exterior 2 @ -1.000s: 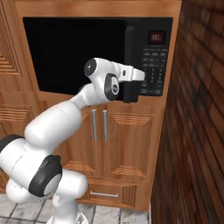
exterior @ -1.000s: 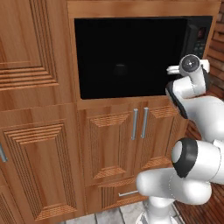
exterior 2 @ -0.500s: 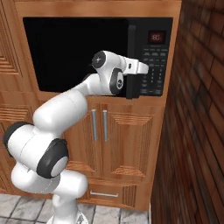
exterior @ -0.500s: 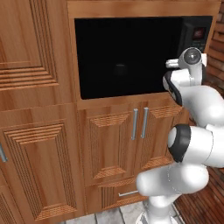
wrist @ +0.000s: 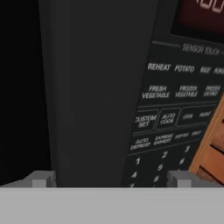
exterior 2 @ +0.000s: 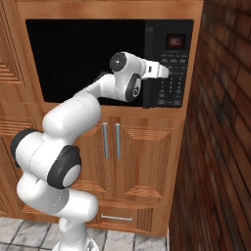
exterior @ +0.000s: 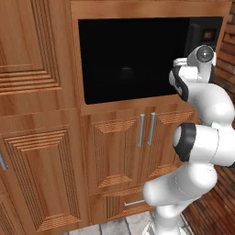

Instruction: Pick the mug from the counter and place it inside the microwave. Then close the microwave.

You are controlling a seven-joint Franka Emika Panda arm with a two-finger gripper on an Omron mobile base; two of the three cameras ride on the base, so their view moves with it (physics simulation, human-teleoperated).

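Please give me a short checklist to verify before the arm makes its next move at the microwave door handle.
1. Jaws open: ok; the gripper has its fingertips spread wide.
2. Handle between the fingertips: ok, it fills the gap in the hand view.
3. Jaws touching the handle: cannot tell.
4. Microwave door state: shut; the black area is its dark glass.
5. Mug inside the microwave: cannot tell; the interior is too dark.

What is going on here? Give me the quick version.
The white arm has its open gripper right up against the microwave, fingertips either side of the vertical black door handle, next to the keypad. The jaws stand wide and hold nothing. The microwave's dark glass door looks shut in both base views. It sits built into wooden cabinets, with a brick wall on the right.
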